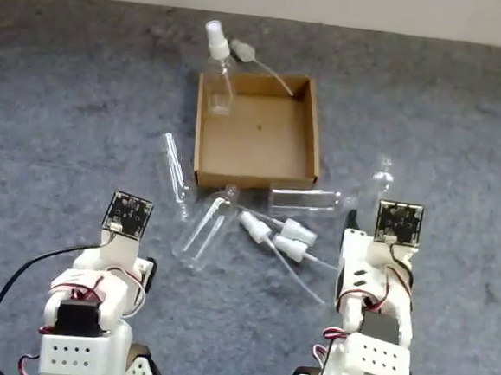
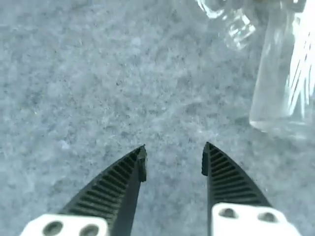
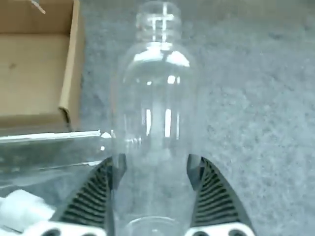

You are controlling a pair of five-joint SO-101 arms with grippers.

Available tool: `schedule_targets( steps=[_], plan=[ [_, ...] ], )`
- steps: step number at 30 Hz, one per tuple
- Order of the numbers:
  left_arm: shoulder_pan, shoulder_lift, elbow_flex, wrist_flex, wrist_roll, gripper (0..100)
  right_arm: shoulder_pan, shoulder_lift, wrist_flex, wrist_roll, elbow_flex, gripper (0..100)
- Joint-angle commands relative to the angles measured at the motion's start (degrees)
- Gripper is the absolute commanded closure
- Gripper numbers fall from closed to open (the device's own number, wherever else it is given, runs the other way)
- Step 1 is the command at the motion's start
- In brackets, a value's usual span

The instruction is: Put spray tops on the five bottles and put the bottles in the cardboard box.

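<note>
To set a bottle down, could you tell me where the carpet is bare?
Bare: carpet far left of the cardboard box, carpet right of it, most of its floor. Crowded: before the box, lying bottles and spray tops.

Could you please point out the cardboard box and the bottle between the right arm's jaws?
cardboard box (image 1: 312,132): high view, its right-hand wall.
bottle (image 3: 156,108): right wrist view, middle of its clear body.

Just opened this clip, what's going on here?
The right pincer is shut on a clear bottle that has no top, beside the cardboard box. The left pincer is open over the carpet. A capped bottle is at the box's far corner. Three uncapped bottles and loose spray tops lie in front of the box.
</note>
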Motion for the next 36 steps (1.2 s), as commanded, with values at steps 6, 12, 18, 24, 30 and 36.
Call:
schedule_targets(
  steps=[6,12,18,24,30,36],
  plan=[
    [1.19,0.57,1.19,0.7,0.53,83,-0.04,-9.01,7.78,-0.18,8.31,98.8],
    [1.19,0.57,1.19,0.7,0.53,83,0.22,-11.74,18.15,-0.18,8.31,98.8],
    [1.19,0.57,1.19,0.7,0.53,83,0.22,-11.82,24.04,-0.18,8.31,98.8],
    [1.19,0.57,1.19,0.7,0.53,83,0.13,-11.91,32.75,-0.18,8.31,98.8],
    [1.19,0.57,1.19,0.7,0.53,83,0.13,-11.91,32.66,-0.18,8.31,98.8],
    [1.19,0.57,1.19,0.7,0.53,83,0.13,-11.91,32.66,-0.18,8.31,98.8]
  ],
)
